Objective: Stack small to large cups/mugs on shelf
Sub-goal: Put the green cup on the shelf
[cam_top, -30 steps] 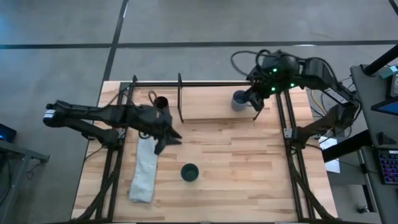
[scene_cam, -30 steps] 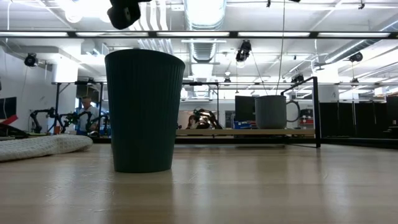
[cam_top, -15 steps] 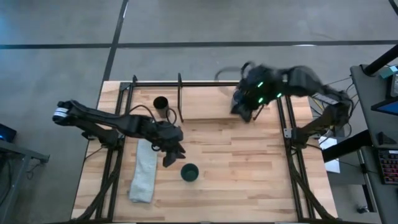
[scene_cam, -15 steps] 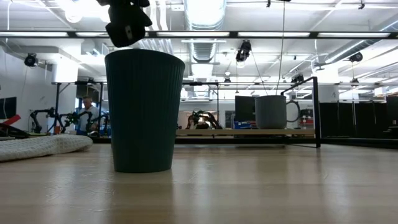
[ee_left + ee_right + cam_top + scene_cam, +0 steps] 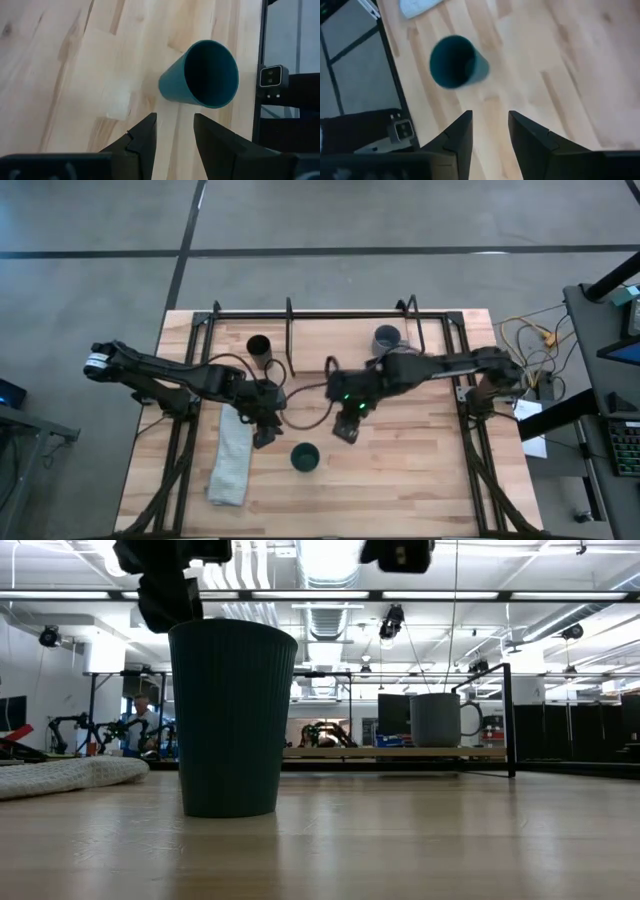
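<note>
The dark teal cup [image 5: 305,457] stands upright on the table near the near edge, and fills the low view's left [image 5: 232,720]. My left gripper [image 5: 262,435] hovers open just left and far of it, and the cup [image 5: 200,75] shows ahead of its fingers. My right gripper [image 5: 345,428] hovers open just right and far of the cup [image 5: 455,61]. The grey-blue mug [image 5: 386,338] stands by its base on the shelf [image 5: 390,752] board. The black tumbler [image 5: 259,348] stands upright at the far left, beside a shelf rod [image 5: 290,335].
A rolled pale towel [image 5: 232,465] lies on the table left of the teal cup, under the left arm. Black table-frame rails [image 5: 465,440] run along both sides. Bare wood lies right of the cup. A person [image 5: 138,720] stands far off in the room.
My right gripper has swung away from the mug at the far right, travelling left and toward the near edge, and now hangs beside the teal cup. The mug stays on the shelf. My left gripper has moved from near the tumbler toward the near edge, closer to the teal cup.
</note>
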You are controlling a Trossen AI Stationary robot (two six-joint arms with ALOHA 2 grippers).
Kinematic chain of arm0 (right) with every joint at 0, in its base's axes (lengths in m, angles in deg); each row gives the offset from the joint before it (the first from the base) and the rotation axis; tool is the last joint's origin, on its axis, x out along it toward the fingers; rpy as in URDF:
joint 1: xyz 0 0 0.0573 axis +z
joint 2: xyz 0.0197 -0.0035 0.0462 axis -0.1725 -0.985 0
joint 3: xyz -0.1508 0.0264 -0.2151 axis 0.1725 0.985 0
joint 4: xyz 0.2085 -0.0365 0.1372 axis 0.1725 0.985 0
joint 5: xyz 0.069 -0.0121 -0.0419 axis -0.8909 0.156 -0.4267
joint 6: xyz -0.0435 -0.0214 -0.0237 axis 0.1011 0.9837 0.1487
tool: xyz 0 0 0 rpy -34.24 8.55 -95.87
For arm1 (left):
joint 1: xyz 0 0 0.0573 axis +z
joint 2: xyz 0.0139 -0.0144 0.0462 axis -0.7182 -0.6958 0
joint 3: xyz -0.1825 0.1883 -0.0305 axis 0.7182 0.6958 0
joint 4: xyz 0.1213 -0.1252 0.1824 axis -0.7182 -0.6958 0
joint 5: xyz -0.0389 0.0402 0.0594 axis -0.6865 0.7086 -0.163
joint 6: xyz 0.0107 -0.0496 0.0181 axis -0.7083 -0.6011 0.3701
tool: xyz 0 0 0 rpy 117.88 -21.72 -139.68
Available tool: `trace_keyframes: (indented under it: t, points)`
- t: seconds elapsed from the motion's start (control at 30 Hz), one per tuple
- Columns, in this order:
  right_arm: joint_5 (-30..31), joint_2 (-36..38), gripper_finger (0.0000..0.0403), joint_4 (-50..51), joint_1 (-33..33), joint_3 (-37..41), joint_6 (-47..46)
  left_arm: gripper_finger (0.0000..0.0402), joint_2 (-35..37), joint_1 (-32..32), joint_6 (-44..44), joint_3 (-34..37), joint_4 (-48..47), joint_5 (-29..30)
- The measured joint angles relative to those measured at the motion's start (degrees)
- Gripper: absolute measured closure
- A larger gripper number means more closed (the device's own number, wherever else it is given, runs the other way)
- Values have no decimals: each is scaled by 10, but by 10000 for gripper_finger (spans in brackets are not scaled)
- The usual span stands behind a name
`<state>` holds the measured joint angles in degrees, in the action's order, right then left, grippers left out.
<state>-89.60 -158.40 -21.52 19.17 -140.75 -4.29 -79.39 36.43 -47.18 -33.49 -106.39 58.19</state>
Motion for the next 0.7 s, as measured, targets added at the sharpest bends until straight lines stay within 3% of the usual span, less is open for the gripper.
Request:
trace_keyframes:
  t: [0.37, 0.7]
  points:
    - [-1, -78, 302, -98, 33, 0, -83, 286, 8, 0, 0, 0, -74, 5]
    - [0, -130, 303, -137, 39, -1, -109, 285, 8, 0, -2, 0, -131, 86]
